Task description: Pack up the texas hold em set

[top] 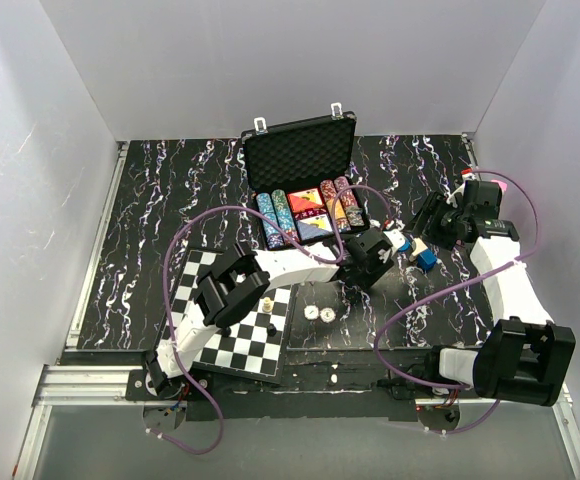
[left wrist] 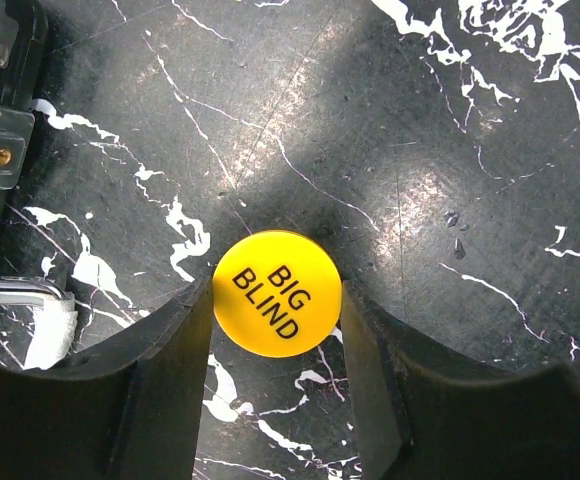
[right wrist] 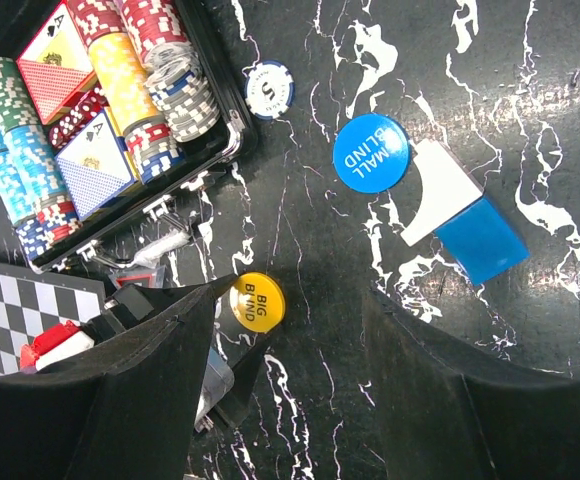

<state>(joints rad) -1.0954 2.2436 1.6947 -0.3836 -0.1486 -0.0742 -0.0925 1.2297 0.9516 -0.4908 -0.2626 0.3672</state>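
Yellow button [left wrist: 277, 293], black "BIG BLIND" lettering, lies flat with the left gripper [left wrist: 277, 300] clamped on its edges. The right gripper [right wrist: 302, 295] gapes apart. One blue button [right wrist: 370, 154], two card decks [right wrist: 55, 58].

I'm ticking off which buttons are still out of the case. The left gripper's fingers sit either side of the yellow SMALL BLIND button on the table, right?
Not quite. The yellow button that the left gripper straddles reads BIG BLIND, as the left wrist view shows. The SMALL BLIND button is blue and lies elsewhere on the table.
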